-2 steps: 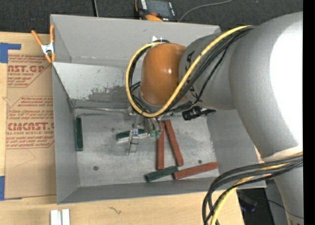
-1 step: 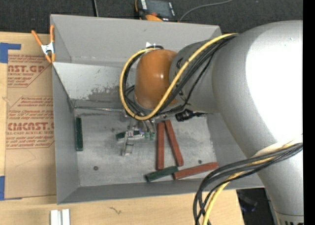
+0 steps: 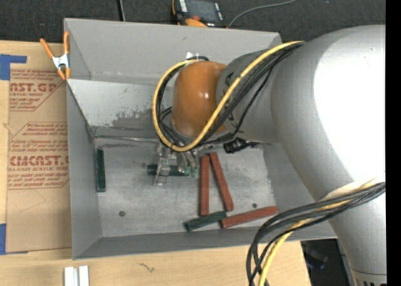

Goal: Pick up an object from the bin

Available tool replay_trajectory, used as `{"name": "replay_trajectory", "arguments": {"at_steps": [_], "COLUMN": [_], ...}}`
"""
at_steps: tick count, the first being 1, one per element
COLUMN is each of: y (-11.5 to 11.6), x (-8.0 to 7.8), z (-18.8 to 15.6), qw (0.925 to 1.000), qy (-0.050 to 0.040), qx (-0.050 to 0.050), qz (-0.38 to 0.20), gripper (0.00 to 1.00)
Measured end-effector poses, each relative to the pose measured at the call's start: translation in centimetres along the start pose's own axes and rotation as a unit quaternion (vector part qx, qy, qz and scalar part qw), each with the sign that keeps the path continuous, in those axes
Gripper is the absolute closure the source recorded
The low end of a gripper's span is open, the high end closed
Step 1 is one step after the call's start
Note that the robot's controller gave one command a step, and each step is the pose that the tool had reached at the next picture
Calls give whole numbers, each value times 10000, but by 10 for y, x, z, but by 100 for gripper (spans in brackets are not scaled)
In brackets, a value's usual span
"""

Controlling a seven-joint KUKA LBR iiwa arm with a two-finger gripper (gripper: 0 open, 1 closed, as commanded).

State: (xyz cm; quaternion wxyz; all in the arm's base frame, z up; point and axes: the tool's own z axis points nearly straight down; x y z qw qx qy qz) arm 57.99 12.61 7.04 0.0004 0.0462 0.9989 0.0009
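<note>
The grey metal bin [image 3: 80,172] has a scuffed floor; the gripper [image 3: 168,169] sits low over its middle, under the arm's orange cover [image 3: 194,100], open or closed I cannot tell. Just right of it lie two red-brown sticks [image 3: 205,188] side by side. By the front wall lie a dark green stick [image 3: 205,221] and another red-brown stick [image 3: 249,217]; a second green stick [image 3: 100,170] lies well apart at left
</note>
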Motion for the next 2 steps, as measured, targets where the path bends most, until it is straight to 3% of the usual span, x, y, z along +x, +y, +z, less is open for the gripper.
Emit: {"name": "replay_trajectory", "arguments": {"at_steps": [1,2], "y": [-11,-18], "x": [1,12], "z": [-111,-159], "qw": [9998,9999], "qy": [-46,-29], "qx": [0,-3], "qz": [-190,-105], "gripper": [100,100]}}
